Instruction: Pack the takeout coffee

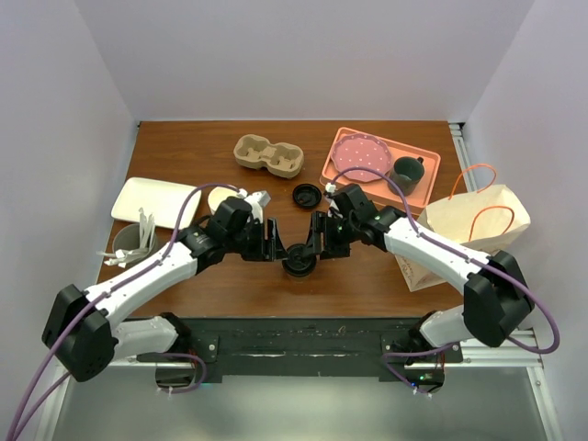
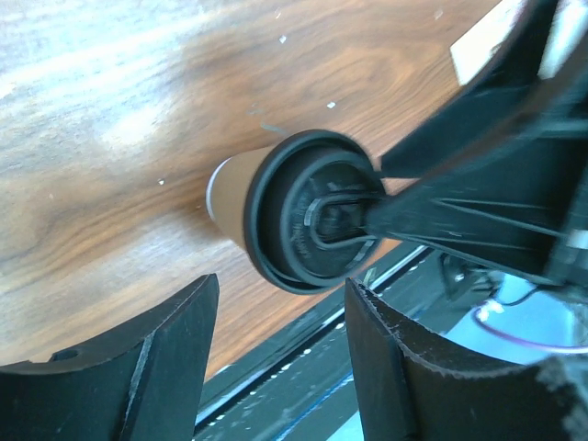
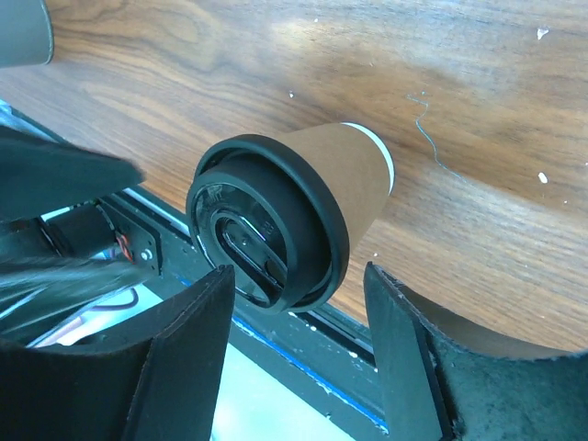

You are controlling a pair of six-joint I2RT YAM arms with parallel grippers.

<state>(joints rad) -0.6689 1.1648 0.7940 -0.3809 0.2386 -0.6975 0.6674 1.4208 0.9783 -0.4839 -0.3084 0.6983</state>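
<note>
Seen from above, the takeout coffee (image 1: 299, 260) stands upright on the desk (image 1: 248, 287) near its front edge. It is between the left pincer (image 1: 274, 241) and the right pincer (image 1: 319, 237). Its lid is probably to be taken off.

In the left wrist view, the left fingers (image 2: 156, 367) stand apart and hold nothing, with the cup just beyond them.

In the right wrist view, the right fingers (image 3: 418, 367) are also spread and hold nothing. The black lid (image 3: 266, 230) is close before them, so neither arm carries the cup.
</note>
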